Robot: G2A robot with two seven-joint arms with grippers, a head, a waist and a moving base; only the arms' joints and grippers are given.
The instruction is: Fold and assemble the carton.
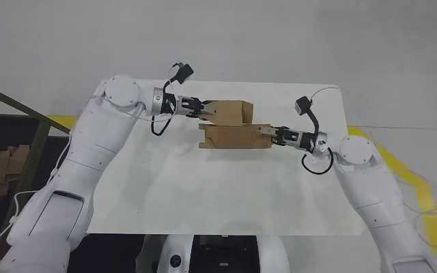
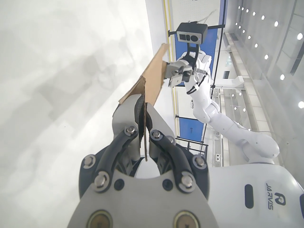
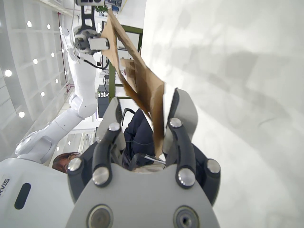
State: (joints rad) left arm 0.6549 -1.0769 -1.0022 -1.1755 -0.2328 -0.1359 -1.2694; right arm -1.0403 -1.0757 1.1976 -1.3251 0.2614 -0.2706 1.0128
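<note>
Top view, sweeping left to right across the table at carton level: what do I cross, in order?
Left gripper, shut on the carton's left edge → carton, brown cardboard, partly unfolded → right gripper at the carton's right end, its fingers apart around the cardboard edge.

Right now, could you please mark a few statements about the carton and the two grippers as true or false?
1. The left gripper is shut on an edge of the cardboard carton. True.
2. The right gripper is at the carton's opposite end. True.
3. The carton lies on the floor beside the table. False: it is over the white table, between the two grippers.
4. The carton is white plastic. False: it is brown cardboard.
</note>
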